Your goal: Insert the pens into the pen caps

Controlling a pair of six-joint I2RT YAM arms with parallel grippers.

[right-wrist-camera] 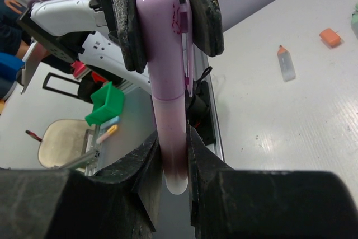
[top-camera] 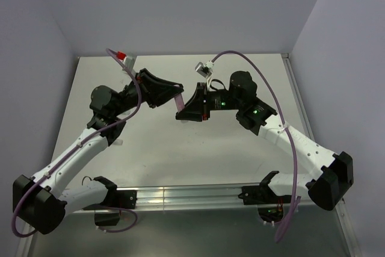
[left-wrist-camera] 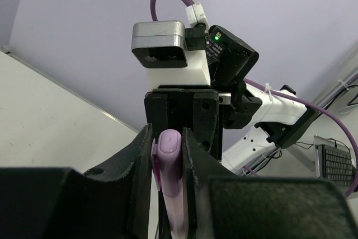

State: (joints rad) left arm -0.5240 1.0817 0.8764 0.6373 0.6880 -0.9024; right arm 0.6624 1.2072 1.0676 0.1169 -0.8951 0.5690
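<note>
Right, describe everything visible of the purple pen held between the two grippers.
The purple pen is smooth, glossy-looking plastic: a lilac cap with rounded end and side clip, seamed onto a pinker barrel fading to a pale rounded tip. It is held off the table, the left gripper clamping the cap, the right gripper the barrel.

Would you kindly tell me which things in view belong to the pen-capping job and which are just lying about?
Job: pink pen in the right gripper; purple-pink cap in the left gripper; pale orange-tipped pen; orange cap.
Lying about: green bin and chair, both off the table.
</note>
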